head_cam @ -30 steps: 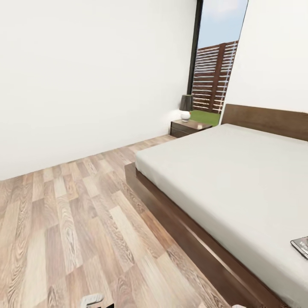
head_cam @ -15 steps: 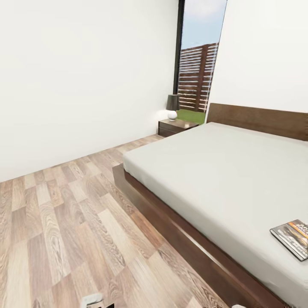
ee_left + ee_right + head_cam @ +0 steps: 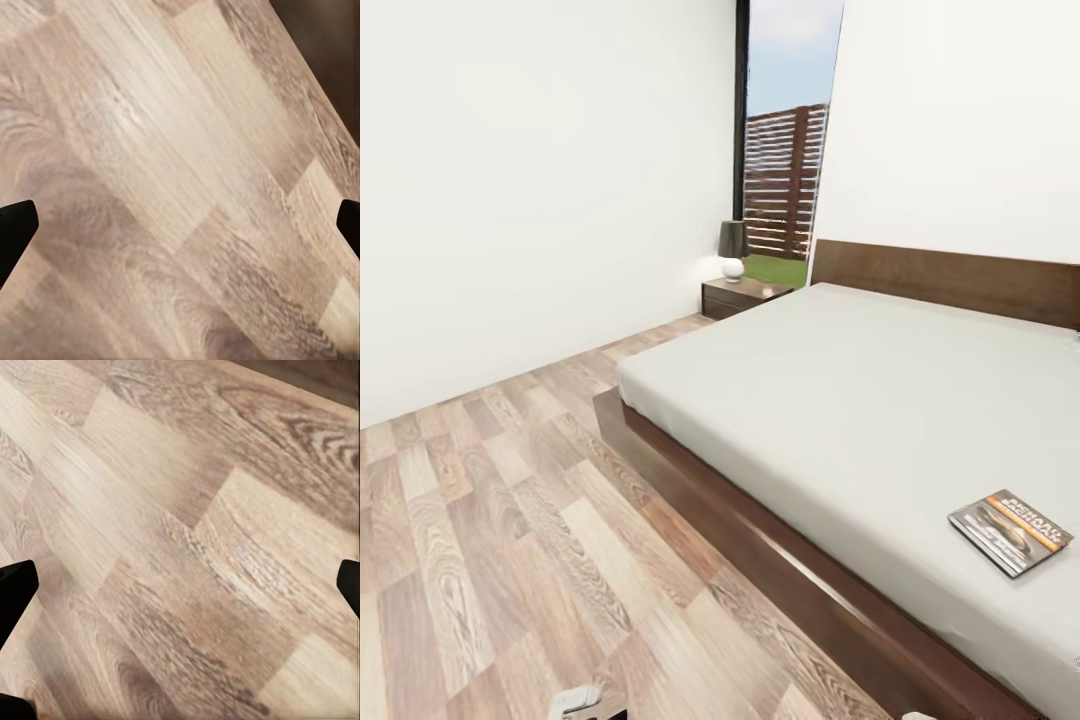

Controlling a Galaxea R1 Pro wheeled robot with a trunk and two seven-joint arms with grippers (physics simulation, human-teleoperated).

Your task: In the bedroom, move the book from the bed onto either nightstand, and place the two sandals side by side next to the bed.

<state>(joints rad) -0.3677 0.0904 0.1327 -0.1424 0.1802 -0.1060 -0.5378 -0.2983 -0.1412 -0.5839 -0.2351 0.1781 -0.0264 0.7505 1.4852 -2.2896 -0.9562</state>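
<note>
A: Book [image 3: 1010,531] first — where does it lie?

B: On the light-grey mattress of the bed [image 3: 840,400], near the side edge that faces the robot, at the head view's right. It lies flat, cover up, with white lettering and an orange band showing.

A: Bed frame?

B: Dark-brown wood, low, with a headboard [image 3: 950,280] against the white wall. The wood-plank floor [image 3: 490,520] runs along its side.

A: Nightstand?

B: One nightstand [image 3: 744,296] stands just beside the head of the bed, in the far corner. A small lamp [image 3: 732,249] with a dark shade and a round white base sits on its top. Behind it a tall dark-framed window [image 3: 785,160] shows a slatted fence and a strip of grass.

A: And each claw?

B: The left claw [image 3: 180,225] is spread wide, its two dark fingertips [image 3: 15,229] at the wrist picture's opposite edges, bare floor planks between them. The right claw [image 3: 180,585] is likewise spread apart over bare planks, holding nothing.
</note>
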